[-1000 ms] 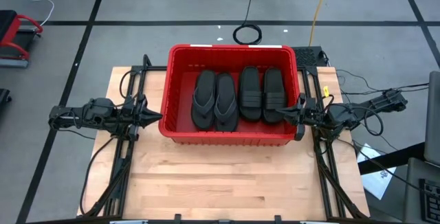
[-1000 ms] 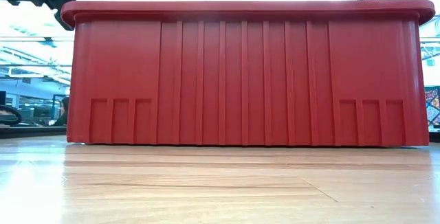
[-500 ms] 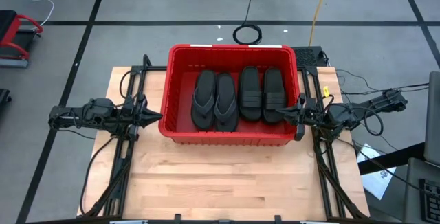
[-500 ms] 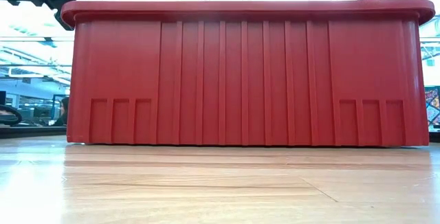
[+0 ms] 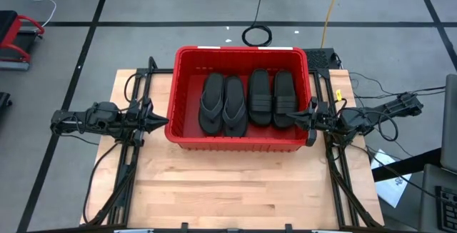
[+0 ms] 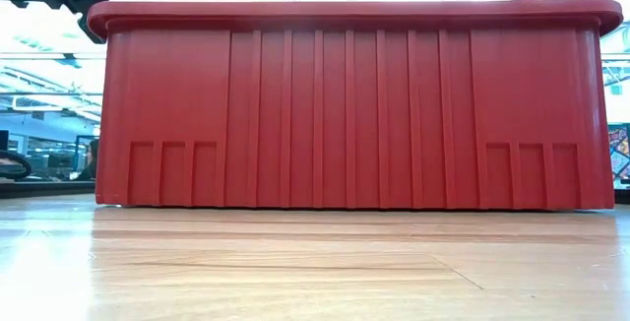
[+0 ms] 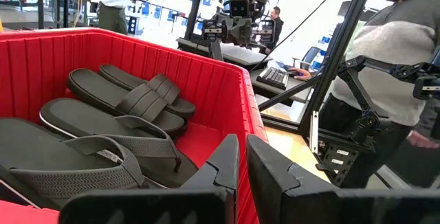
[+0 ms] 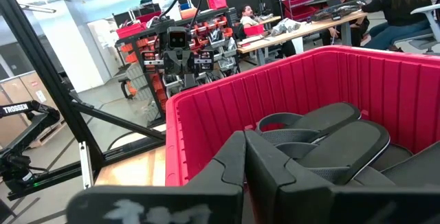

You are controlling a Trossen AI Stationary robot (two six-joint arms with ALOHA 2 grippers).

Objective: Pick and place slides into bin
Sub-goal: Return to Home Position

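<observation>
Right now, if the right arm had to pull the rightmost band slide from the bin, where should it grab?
Probably the band strap, from straight above. The slide lies flat, sole down, beside its twin and near the bin's right wall, so its edges are crowded; the strap arches over the footbed, leaving a gap to hook under. The right gripper sits shut above that wall.
</observation>
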